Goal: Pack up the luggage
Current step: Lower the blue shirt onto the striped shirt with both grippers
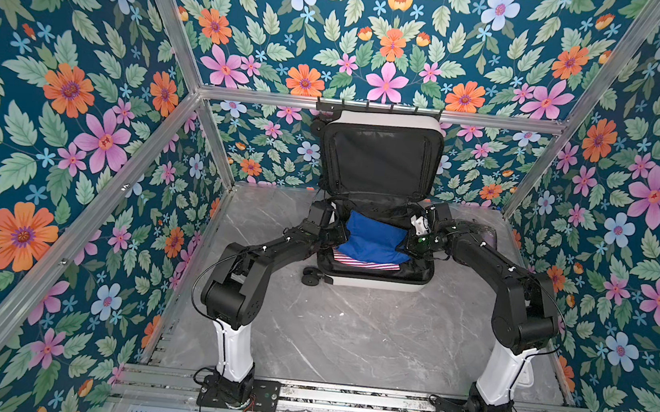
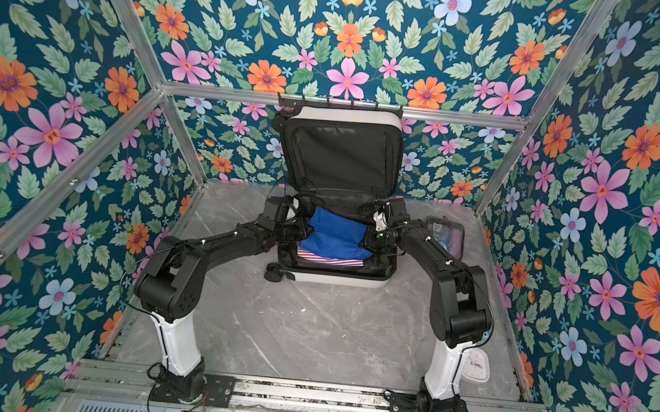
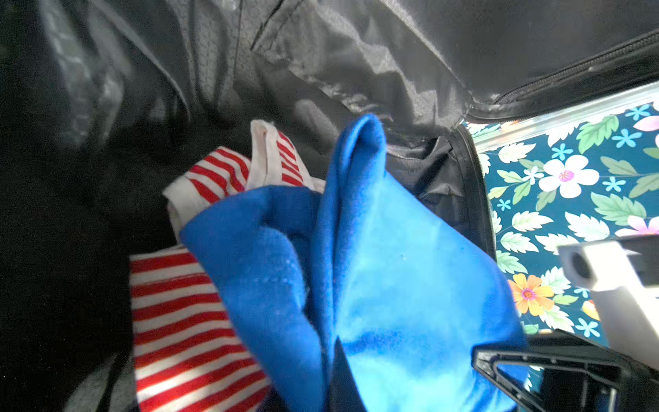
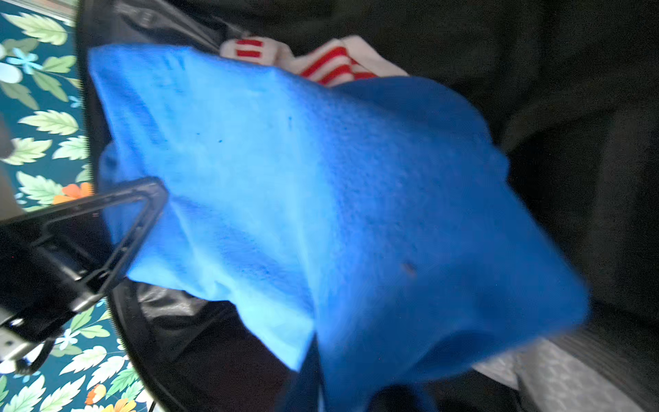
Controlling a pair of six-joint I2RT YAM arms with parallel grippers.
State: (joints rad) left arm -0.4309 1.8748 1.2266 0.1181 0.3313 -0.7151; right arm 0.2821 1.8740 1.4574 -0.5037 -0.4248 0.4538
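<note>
The luggage [image 1: 374, 283] [image 2: 337, 279] lies open at the back of the table, its black-lined lid standing against the wall. Inside lies a red-and-white striped cloth [image 1: 364, 261] [image 3: 178, 314]. Over it, a blue cloth [image 1: 375, 239] [image 2: 335, 237] [image 4: 321, 185] is stretched between both grippers. My left gripper [image 1: 338, 233] [image 3: 338, 374] is shut on the cloth's left edge. My right gripper [image 1: 406, 240] [image 4: 313, 374] is at the right edge, and its jaws are slightly open.
A clear, black-edged toiletry pouch [image 2: 448, 236] lies on the table right of the luggage, behind my right arm. A flat white object [image 2: 476, 366] sits by the right arm's base. Floral walls enclose the grey marble table [image 1: 348, 334].
</note>
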